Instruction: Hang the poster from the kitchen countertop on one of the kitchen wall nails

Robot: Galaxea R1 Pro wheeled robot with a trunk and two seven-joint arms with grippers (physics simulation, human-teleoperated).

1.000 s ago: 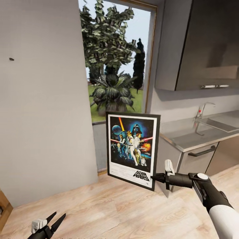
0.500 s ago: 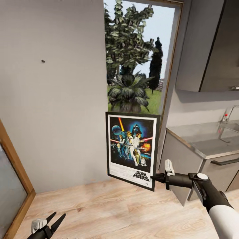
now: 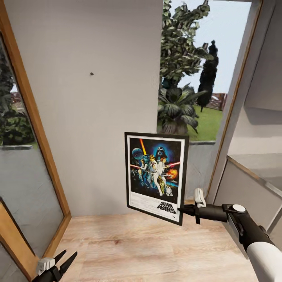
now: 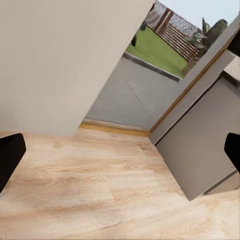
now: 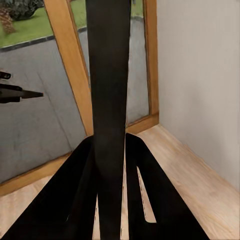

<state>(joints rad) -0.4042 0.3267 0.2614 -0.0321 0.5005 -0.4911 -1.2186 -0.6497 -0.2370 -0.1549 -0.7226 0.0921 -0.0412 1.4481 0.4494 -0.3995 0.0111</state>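
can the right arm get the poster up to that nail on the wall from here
Probably not yet. The right gripper holds the poster by its lower corner, low and right of the nail. Bare wall lies between, nothing blocking.

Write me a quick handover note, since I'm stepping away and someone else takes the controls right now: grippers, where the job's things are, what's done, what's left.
Right gripper: shut on the poster's lower right corner, holding it upright in the air, facing the head camera; in the right wrist view its frame edge sits between the fingers.
Left gripper: open, empty, low over the wood floor.
Wall nail: on the grey wall, up and left of the poster.
Kitchen countertop: at the right edge.
Done: poster picked up off the countertop.
Left: raise it to the nail and hang it.
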